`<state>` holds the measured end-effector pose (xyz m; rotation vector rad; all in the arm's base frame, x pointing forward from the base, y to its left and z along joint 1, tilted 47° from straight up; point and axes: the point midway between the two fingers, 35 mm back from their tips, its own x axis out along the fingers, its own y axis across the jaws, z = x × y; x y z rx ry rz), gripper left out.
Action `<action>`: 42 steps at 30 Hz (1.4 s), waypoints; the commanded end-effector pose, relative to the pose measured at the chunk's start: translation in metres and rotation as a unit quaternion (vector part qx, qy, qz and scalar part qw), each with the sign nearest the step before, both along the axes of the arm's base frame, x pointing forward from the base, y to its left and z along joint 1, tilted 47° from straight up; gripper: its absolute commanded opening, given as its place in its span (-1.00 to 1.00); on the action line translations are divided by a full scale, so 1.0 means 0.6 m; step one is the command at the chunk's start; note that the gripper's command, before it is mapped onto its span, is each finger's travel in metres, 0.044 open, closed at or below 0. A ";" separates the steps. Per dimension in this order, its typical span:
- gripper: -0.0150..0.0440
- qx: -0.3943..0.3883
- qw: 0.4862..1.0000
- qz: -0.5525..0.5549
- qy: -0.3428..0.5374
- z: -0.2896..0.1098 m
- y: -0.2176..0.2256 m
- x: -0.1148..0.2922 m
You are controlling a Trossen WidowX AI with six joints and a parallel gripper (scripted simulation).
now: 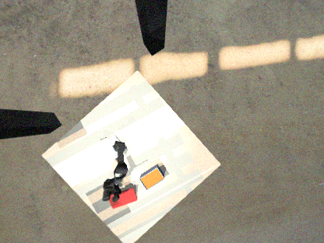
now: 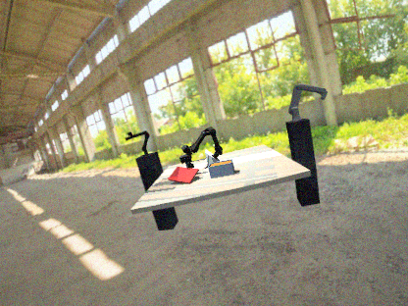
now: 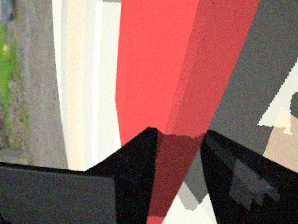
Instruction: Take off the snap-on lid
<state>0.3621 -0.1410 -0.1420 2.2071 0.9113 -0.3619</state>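
Note:
The red lid (image 1: 125, 196) (image 2: 182, 175) (image 3: 166, 50) is off the box and low over the table, tilted, near the table's front-left part. My gripper (image 1: 113, 191) (image 2: 186, 159) (image 3: 178, 139) is shut on the lid's edge; in the wrist view the red rim runs between the two black fingers. The storage box (image 1: 152, 177) (image 2: 221, 169), blue-walled with an orange open inside, stands on the table to the right of the lid, apart from it.
The tabletop (image 1: 117, 117) (image 2: 265, 167) is a pale patchwork square. Black posts (image 1: 153, 23) (image 1: 23, 122) (image 2: 301, 147) (image 2: 149, 169) stand near two of its corners. Sandy ground lies all around.

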 end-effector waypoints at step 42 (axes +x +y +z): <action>0.53 0.006 1.000 0.005 0.012 -0.030 0.031 -0.007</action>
